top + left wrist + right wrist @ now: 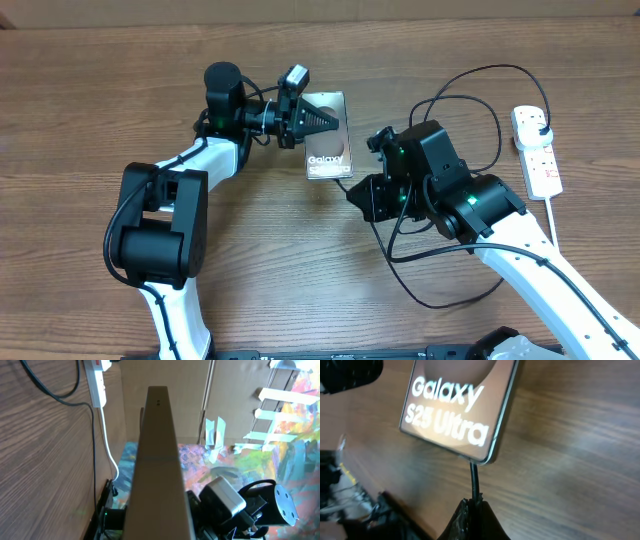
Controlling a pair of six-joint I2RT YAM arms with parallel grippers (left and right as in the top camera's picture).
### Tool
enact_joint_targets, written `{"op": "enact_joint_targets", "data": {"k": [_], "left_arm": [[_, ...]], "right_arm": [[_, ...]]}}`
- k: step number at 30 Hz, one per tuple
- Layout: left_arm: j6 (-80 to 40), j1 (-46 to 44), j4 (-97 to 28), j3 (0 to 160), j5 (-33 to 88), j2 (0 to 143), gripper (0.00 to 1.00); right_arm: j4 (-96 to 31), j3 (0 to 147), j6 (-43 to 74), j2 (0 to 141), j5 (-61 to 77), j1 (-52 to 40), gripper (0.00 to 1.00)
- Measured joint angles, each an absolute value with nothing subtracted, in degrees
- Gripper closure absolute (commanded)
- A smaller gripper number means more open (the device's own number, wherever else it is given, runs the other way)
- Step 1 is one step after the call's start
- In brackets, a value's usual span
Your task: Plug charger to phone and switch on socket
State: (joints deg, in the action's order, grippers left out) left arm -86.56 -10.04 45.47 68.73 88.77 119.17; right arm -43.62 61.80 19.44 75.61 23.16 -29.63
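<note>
Right fingers (492, 525) pinch charger (474, 480), tip hidden against phone (455, 405).

Bright, even light from above; soft shadows on the bench (90, 90). Glare washes the phone (460, 410) just beyond the right jaws, lettering slightly blurred.

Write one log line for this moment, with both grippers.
left gripper: shut on phone | right gripper: shut on charger | charger tip: at phone's bottom edge | socket: untouched

Thin black charger cable (505, 67) loops over the wooden table (80, 90) between the right arm (520, 240) and the white elongated power strip (537, 150), cluttering that gap. The table's left side lies open.
</note>
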Motion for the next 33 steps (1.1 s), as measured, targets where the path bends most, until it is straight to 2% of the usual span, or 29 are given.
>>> {"op": "enact_joint_targets", "data": {"k": [4, 8, 12, 16, 25, 27, 31, 33], "left_arm": [[-86.6, -9.6, 45.5, 68.7, 88.3, 119.2, 0.96], [-86.6, -6.9, 45.5, 68.7, 86.9, 119.2, 0.96], [-86.9, -2.8, 45.4, 68.7, 85.6, 119.2, 0.96], [-87.0, 0.3, 45.4, 68.7, 85.3, 119.2, 0.96], [-87.0, 0.3, 45.4, 68.7, 85.5, 119.2, 0.96], [-87.0, 0.3, 45.4, 68.7, 85.5, 119.2, 0.96], [-87.0, 0.3, 45.4, 68.7, 85.5, 119.2, 0.96], [-86.9, 0.3, 45.4, 68.7, 85.5, 119.2, 0.96]], "right_arm": [[-48.3, 61.8, 19.5, 75.6, 23.7, -29.6, 0.96], [-55.1, 61.7, 19.5, 75.6, 16.2, -29.6, 0.96], [-54.4, 59.4, 19.5, 75.7, 12.1, -29.6, 0.94], [-52.6, 56.0, 19.5, 77.5, 10.8, -29.6, 0.96], [-46.0, 54.7, 18.5, 79.4, 16.0, -29.6, 0.93], [-45.7, 54.7, 18.1, 79.4, 15.8, -29.7, 0.86], [-46.9, 54.7, 17.3, 80.2, 12.0, -29.6, 0.59], [-47.3, 54.7, 17.3, 82.1, 10.4, -29.6, 0.33]]}}
